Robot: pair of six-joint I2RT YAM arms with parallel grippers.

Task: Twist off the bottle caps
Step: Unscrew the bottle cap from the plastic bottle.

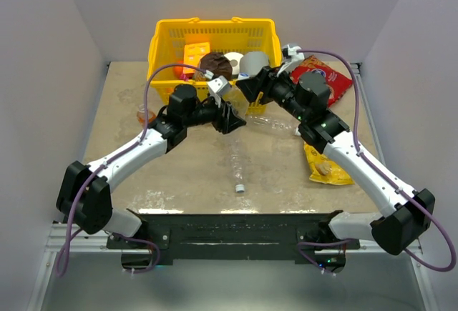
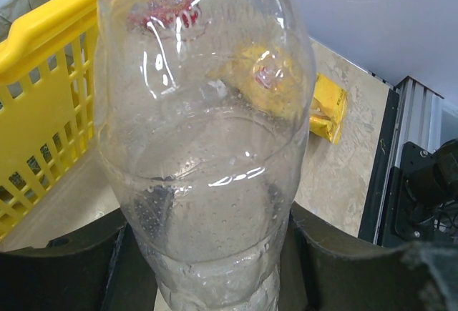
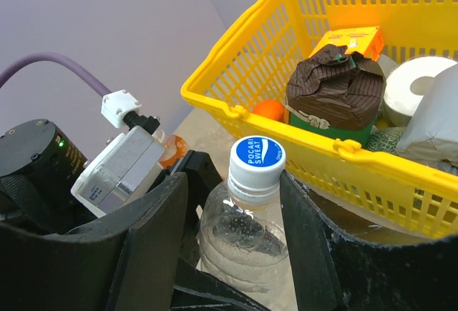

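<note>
Right wrist view: blue-faced whitish cap (image 3: 257, 161) tops clear bottle (image 3: 240, 243).

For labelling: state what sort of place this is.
Probably a robot lab test cell: blank walls box in a table, two arms bolted at its edge, groceries staged in a yellow basket.

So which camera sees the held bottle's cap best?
Right wrist view: the cap sits close up inside the right gripper, blue top facing us. Left wrist view shows only the bottle body; the top view hides it.
</note>
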